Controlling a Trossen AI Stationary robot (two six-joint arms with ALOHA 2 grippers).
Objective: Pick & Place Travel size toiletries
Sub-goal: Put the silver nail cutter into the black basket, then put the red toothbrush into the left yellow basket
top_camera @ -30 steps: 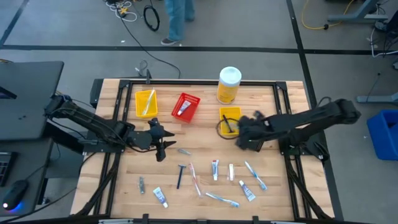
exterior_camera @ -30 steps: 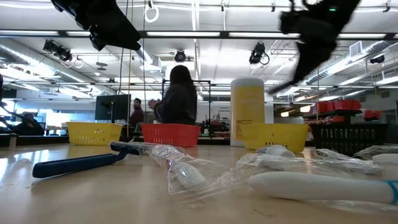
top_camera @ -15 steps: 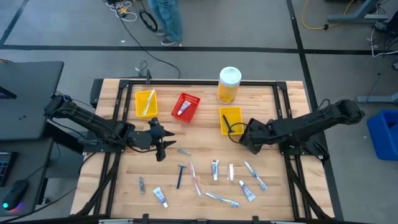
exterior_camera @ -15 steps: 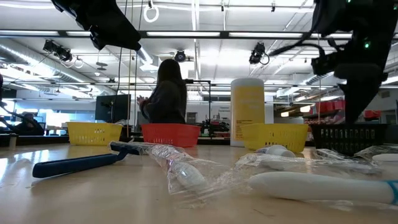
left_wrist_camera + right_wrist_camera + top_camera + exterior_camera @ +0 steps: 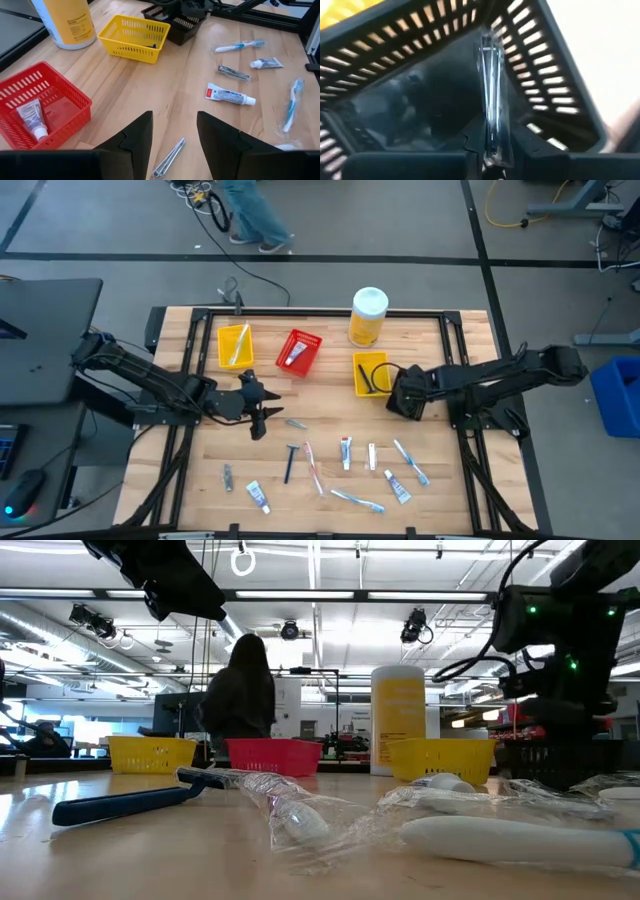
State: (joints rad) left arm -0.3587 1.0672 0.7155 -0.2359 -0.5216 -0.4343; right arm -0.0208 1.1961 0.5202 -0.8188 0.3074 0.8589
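Several travel toiletries lie on the table's near half: a dark razor (image 5: 290, 462), toothpaste tubes (image 5: 346, 450), wrapped toothbrushes (image 5: 410, 460) and a small packet (image 5: 372, 456). My left gripper (image 5: 262, 418) hangs open above the table. Its fingers stand over a slim silver metal tool without touching it. My right gripper (image 5: 405, 395) is low over the black bin (image 5: 420, 100), beside the yellow bin (image 5: 370, 372). It is shut on a narrow clear packet (image 5: 492, 90) with something dark inside. One toothpaste tube (image 5: 32, 117) lies in the red bin (image 5: 60, 100). My right gripper pinches the narrow clear packet between its two fingers (image 5: 470, 142) at the packet's near end (image 5: 492, 132). The packet runs straight out along the fingers into the black bin. Whether its far end touches the bin's floor, I cannot tell.
A big yellow bottle (image 5: 368, 315) with a white cap stands at the far edge. Another yellow bin (image 5: 234, 345) sits left of the red bin (image 5: 298, 350). A person walks on the floor beyond the table (image 5: 245, 210). Bare wood lies between the bins and the toiletries.
My right arm has come down from high above the table, and its gripper has sunk to the black bin. The person behind the table has walked toward the left.
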